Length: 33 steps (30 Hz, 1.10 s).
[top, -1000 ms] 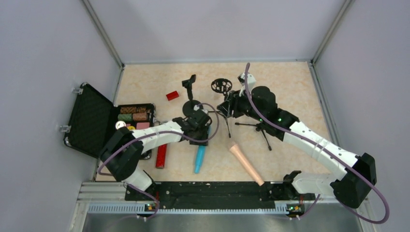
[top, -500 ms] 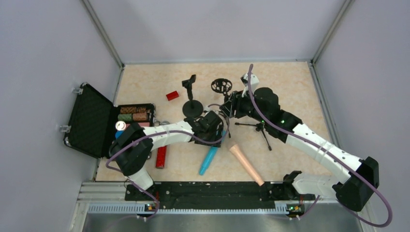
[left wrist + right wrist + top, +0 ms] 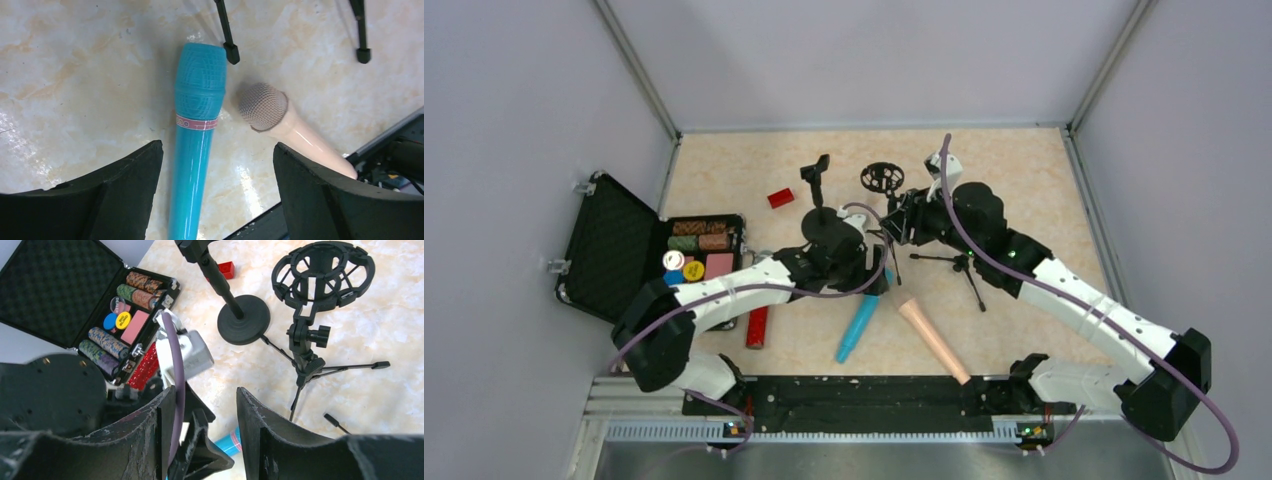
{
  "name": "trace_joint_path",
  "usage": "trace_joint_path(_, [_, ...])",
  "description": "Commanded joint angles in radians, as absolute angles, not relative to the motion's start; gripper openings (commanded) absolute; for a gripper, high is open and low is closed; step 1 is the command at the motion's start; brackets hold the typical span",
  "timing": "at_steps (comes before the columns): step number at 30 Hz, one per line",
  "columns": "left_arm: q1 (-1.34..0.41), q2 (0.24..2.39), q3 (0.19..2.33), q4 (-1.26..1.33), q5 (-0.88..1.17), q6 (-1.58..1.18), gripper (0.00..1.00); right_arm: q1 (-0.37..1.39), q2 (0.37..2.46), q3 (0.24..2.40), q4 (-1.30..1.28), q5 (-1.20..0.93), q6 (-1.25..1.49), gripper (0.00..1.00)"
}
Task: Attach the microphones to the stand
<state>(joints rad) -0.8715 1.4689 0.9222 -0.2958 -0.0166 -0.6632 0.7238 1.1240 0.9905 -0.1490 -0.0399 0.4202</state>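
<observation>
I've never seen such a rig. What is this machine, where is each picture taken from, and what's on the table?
Two robot arms are bolted at a table's edge. One picture looks down from overhead; two come from wrist cameras. On the table are a red mic, a blue mic, a pink mic, a round-base stand, a tripod stand, a red block and an open case. The left gripper hangs open over the blue mic; the right gripper, also open, holds nothing.
</observation>
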Motion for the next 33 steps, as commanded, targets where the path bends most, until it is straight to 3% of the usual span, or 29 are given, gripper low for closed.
trace_joint_path(1, [-0.809, 1.369, 0.863, -0.174, 0.080, -0.662, 0.86, 0.718, 1.114, 0.989, -0.128, -0.051, 0.413, 0.47])
trace_joint_path(10, [-0.522, 1.149, 0.697, -0.136, 0.286, -0.740, 0.86, 0.719, 1.135, 0.985, -0.123, -0.074, 0.414, 0.47])
trace_joint_path(16, [-0.420, 1.026, 0.739, -0.385, 0.137, -0.662, 0.86, 0.718, 1.156, 0.986, -0.113, -0.086, 0.413, 0.47])
trace_joint_path(24, [-0.414, 0.923, 0.796, -0.657, -0.269, -0.612, 0.87, 0.719, 1.177, 0.984, -0.107, -0.107, 0.415, 0.47])
trace_joint_path(33, [-0.412, 1.048, 0.809, -0.753, -0.425, -0.635, 0.83, 0.718, 1.185, 0.983, -0.104, -0.117, 0.416, 0.47])
